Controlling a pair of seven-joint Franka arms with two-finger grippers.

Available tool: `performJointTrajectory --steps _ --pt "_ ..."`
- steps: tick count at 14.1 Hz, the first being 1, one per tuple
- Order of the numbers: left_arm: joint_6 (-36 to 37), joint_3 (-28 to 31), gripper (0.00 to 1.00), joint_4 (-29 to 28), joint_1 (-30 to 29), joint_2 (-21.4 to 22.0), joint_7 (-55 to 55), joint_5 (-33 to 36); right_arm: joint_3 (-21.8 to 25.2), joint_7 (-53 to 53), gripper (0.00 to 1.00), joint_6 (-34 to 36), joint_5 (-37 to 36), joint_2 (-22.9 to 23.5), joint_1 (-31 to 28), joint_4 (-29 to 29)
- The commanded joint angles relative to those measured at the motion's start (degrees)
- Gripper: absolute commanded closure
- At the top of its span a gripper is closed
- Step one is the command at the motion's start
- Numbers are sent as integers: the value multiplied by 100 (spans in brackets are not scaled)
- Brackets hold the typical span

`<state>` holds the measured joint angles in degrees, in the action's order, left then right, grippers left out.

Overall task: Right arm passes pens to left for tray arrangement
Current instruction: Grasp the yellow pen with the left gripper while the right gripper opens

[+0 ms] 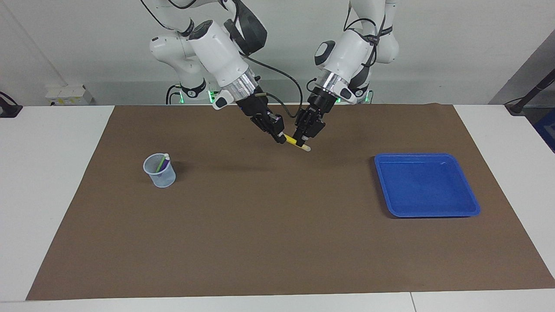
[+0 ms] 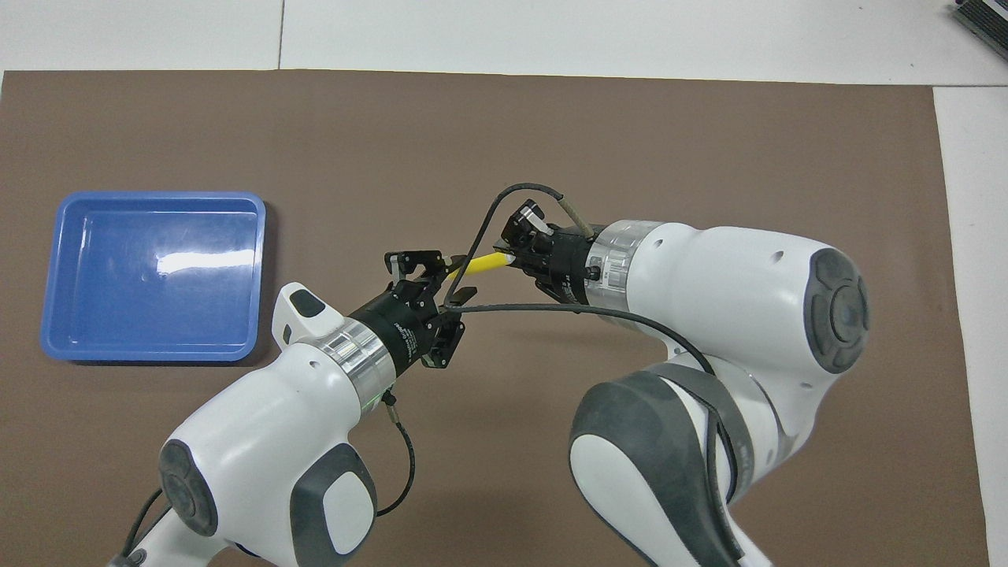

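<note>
From across the table, the right hand is clamped on one end of the slim yellow pen, which slants down over the bare brown mat. The left hand has its black fingers around the pen close to the pale tip; whether they press it I cannot tell. Both hands hang in the air above the mat's robot edge. Toward the right arm's end stands a small translucent cup, round and tapered, with the green pen and purple pen leaning inside it. Toward the left arm's end lies the glossy blue tray, shallow with rounded corners and a raised rim, well apart from the hands.

From above, the matte mat covers most of the white table. The yellow pen bridges the right hand and the left hand. A black cable loops from the right wrist across the pen and the left hand, hiding part of them. The tray shows a bright glare on its smooth floor. The cup is hidden by the right arm.
</note>
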<state>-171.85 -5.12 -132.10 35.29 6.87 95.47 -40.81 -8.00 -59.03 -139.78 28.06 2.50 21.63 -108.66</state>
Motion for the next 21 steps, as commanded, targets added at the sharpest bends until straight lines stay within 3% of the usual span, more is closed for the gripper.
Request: performJointTrajectory --steps 1,4,7,10,15,18,21 --pt "-137 20 60 61 119 -98 68 -112 -8 15 100 -120 165 -66 -62 -23" --pt "-261 11 60 70 119 -142 68 -112 -8 15 100 -119 165 -57 -71 -14" --pt "-331 11 68 140 136 -151 120 -120 -8 15 100 -119 165 -57 -80 -6" --pt "-366 20 60 316 136 -300 226 -129 -8 15 100 -119 156 -40 -88 12" --pt "-481 11 60 325 189 -362 226 -129 -8 23 100 -111 156 -40 -97 12" --pt "-481 11 100 325 189 -388 217 -120 -8 23 100 -111 156 -40 -97 12" --pt "-420 11 100 316 189 -388 147 -120 -8 23 100 -111 156 -40 -97 21"
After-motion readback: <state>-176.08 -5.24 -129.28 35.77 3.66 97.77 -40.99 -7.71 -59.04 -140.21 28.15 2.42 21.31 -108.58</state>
